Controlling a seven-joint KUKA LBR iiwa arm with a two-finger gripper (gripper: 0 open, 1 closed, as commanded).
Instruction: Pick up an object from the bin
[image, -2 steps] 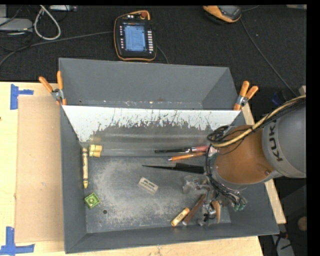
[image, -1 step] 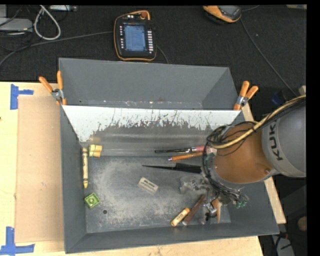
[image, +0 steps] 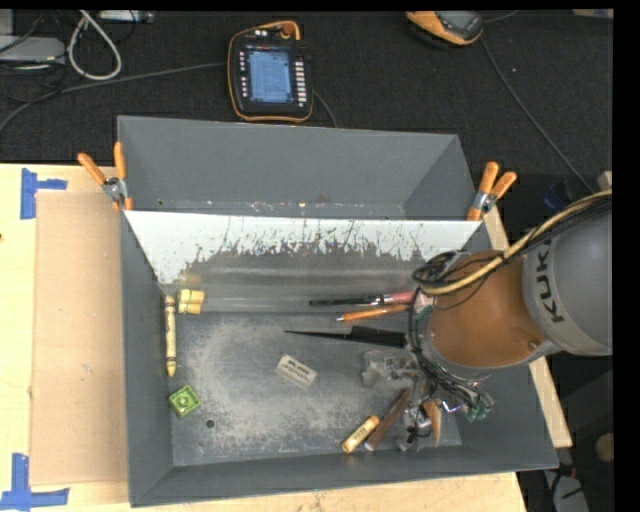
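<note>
Far left: an olive crayon (image: 170, 340) lies along the left wall of the bin (image: 300, 478), with a stubby yellow cap (image: 190, 298) just beside its top end.
Lower left: a small green square block (image: 184, 401) sits alone, well apart from the action.
Centre: a pale eraser (image: 296, 371) lies flat on the bare floor with nothing touching it.
Centre-right, toward the back: a few thin brushes (image: 365, 300) are fanned out, handles running toward the arm.
Below them: a crumpled grey lump (image: 378, 370), too unclear to name.
Lower right, here's the spot: a short cream-yellow cylinder with orange-brown ends lies slantwise near the front wall. A brown stick (image: 393, 408) touches or crosses it.
Gripper (image: 425, 422): down low, right over the near ends of those two objects.
Grip state: can't tell, since the orange cover and cabling crowd the tip.
Handling call: the cylinder looks light, stiff and smooth, so it's likely to roll or slip sideways.
Where to take it: mid-barrel, across the narrow width and clear of the ends.
Watch for: the neighbouring stick getting pinched along with it.
</note>
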